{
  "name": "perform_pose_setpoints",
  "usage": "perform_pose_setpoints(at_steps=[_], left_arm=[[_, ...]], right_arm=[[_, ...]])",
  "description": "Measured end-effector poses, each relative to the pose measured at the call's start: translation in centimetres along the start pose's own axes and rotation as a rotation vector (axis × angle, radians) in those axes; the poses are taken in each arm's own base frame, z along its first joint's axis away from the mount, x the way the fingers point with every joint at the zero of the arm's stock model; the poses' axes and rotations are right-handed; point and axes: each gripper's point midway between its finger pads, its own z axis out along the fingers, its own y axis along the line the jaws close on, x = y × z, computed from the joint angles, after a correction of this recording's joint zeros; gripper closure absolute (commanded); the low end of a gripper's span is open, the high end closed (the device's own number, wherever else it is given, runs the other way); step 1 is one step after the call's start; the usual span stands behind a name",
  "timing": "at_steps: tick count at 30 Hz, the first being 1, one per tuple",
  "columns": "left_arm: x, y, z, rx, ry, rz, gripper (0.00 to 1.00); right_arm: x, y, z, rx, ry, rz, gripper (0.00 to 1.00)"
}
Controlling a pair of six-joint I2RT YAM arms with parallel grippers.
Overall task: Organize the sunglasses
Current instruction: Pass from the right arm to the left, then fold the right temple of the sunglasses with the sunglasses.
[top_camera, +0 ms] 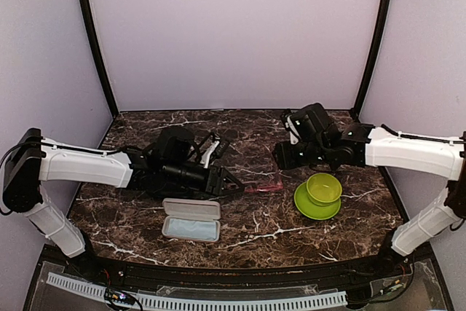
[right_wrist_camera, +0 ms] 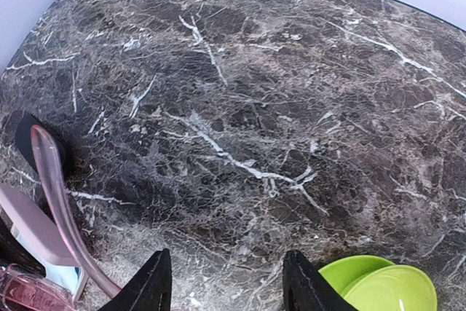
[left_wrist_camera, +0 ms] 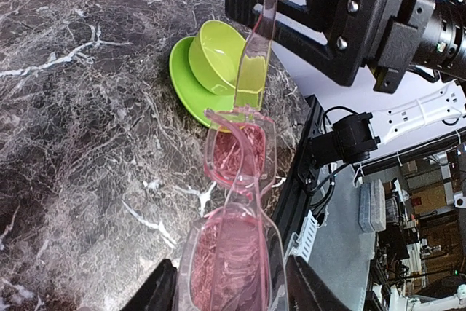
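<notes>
Left wrist: left gripper point(left_wrist_camera: 229, 290) clamps translucent red-pink plastic sunglasses point(left_wrist_camera: 237, 152) at one lens. They look light, brittle and slick, so hold the rim, not the thin temple; right gripper point(right_wrist_camera: 226, 285) gapes empty.

Left tool point(left_wrist_camera: 229, 285) clamped, right tool point(right_wrist_camera: 227, 280) spread.

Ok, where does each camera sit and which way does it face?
Top external: above, behind the bases, facing down on the table; both arms show.
Left wrist: looks along its fingers at the held pink sunglasses and green bowl.
Right wrist: faces down at marble; own fingertips show.
Both wrist views share bowl and sunglasses.
</notes>
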Motion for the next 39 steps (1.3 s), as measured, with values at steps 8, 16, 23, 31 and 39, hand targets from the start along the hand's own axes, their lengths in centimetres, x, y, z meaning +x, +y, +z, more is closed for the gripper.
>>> perform_pose_setpoints(at_steps=[8,16,23,31,39], left_arm=[[-0.3,-0.2,0.0,-0.001,-0.002,0.006,0.79],[-0.3,-0.2,0.0,-0.002,-0.002,0.006,0.8],[-0.3,-0.1,0.0,-0.002,-0.002,0.006,0.8],[0.4,0.3,-0.1,-0.011,0.007,0.036,0.8],[1.2,0.9,-1.5,-0.038,0.019,0.031,0.8]], right_arm=[[2.1,3.0,1.0,-0.03,0.045,-0.059,0.48],[3.1,4.7,0.9,-0.053,0.057,-0.088,0.47],[2.9,5.2,0.9,-0.07,0.045,-0.089,0.43],[1.4,4.6,-1.5,-0.105,0.008,-0.145,0.4],[-0.6,4.9,-5.0,-0.245,-0.041,-0.214,0.38]])
